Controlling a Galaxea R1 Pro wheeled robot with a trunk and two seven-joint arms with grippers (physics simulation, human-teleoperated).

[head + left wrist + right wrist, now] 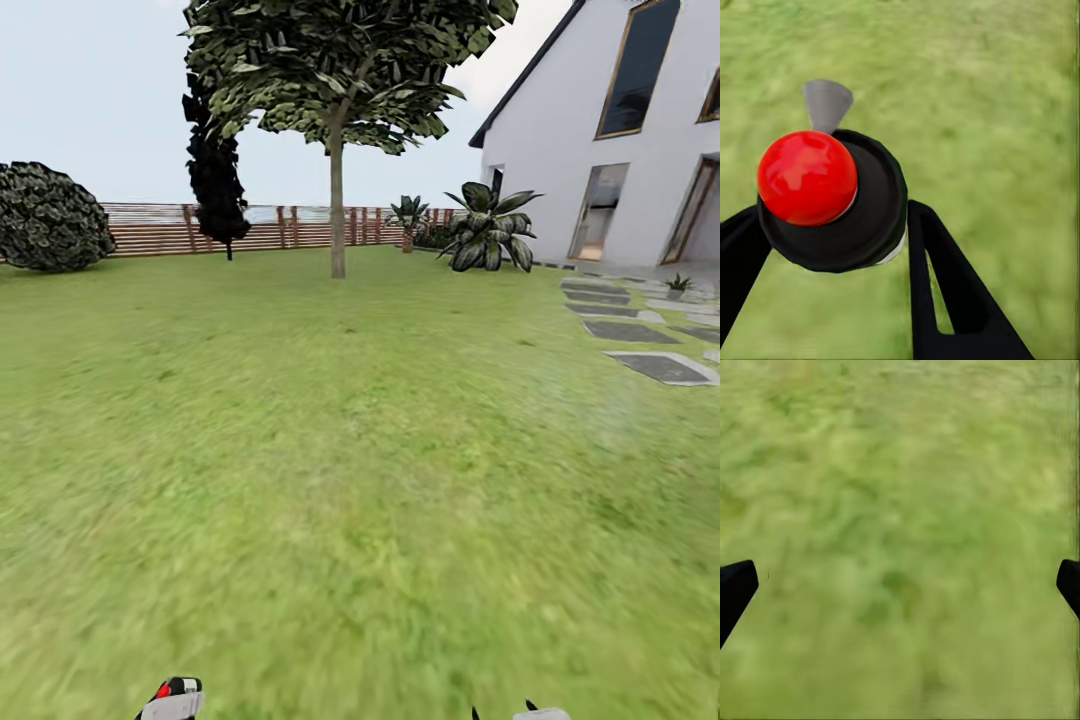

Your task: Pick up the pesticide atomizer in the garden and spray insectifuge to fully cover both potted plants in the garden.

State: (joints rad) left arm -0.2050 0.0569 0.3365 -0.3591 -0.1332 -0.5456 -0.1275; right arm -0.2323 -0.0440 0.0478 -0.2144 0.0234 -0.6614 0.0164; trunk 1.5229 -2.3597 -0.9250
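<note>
While the robot crosses the green lawn, its left gripper pinches the small black, red-capped pesticide atomizer.
Its long axis runs toward the wrist camera, grey nozzle at 12 o'clock, seemingly carried ready to spray; the right gripper is spread empty; one small potted plant sits at 2 o'clock.

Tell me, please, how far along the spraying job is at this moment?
Pickup looks done: the left gripper is shut on the pesticide atomizer. The right gripper is open over the lawn. One small potted plant sits far off by the stepping stones; spraying is left.
</note>
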